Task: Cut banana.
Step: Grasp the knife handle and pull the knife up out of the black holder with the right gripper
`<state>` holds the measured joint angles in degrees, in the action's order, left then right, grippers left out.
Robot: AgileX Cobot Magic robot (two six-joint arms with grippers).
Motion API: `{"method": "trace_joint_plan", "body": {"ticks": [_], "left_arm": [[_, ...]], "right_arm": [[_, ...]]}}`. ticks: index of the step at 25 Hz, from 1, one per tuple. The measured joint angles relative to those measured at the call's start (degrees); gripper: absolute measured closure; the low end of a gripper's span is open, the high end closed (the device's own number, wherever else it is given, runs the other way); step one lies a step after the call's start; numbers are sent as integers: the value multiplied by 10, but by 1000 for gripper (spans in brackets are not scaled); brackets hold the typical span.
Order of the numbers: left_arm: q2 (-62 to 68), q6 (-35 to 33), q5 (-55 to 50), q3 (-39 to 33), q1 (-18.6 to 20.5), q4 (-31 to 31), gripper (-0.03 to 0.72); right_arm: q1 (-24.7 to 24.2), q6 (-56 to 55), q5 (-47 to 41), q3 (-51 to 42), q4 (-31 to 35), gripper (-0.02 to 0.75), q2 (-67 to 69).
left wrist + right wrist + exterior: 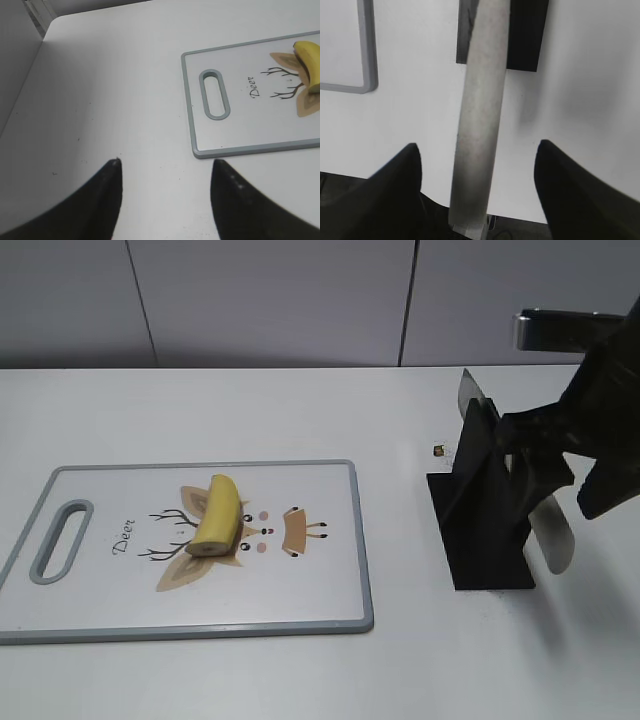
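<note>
The banana (218,515) is a short yellow piece lying on the deer print of the white cutting board (330,590), its pale cut end facing front. It also shows at the right edge of the left wrist view (311,65). A grey knife handle (480,125) runs from the black knife stand (485,530) back between the jaws of my right gripper (476,145). These jaws stand wide apart on either side of the handle, with a gap on each side. My left gripper (165,162) is open and empty over bare table, left of the board's handle end (215,95).
A small brown crumb (438,450) lies on the table just left of the stand. The board's corner (362,75) shows left of the knife handle. A grey wall runs behind the table.
</note>
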<state>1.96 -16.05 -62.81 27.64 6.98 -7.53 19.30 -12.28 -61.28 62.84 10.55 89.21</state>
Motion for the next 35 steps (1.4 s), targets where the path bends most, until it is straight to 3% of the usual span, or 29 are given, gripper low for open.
{"method": "trace_joint_plan", "body": {"ticks": [11, 13, 17, 35], "left_arm": [[0, 0, 0, 0, 0, 0, 137], [0, 0, 0, 0, 0, 0, 137], [0, 0, 0, 0, 0, 0, 137], [0, 0, 0, 0, 0, 0, 137]], "right_arm": [[0, -14, 1, 1, 1, 344, 66], [0, -14, 1, 1, 1, 396, 66], [0, -16, 1, 1, 12, 577, 66], [0, -30, -13, 8, 21, 575, 3]]}}
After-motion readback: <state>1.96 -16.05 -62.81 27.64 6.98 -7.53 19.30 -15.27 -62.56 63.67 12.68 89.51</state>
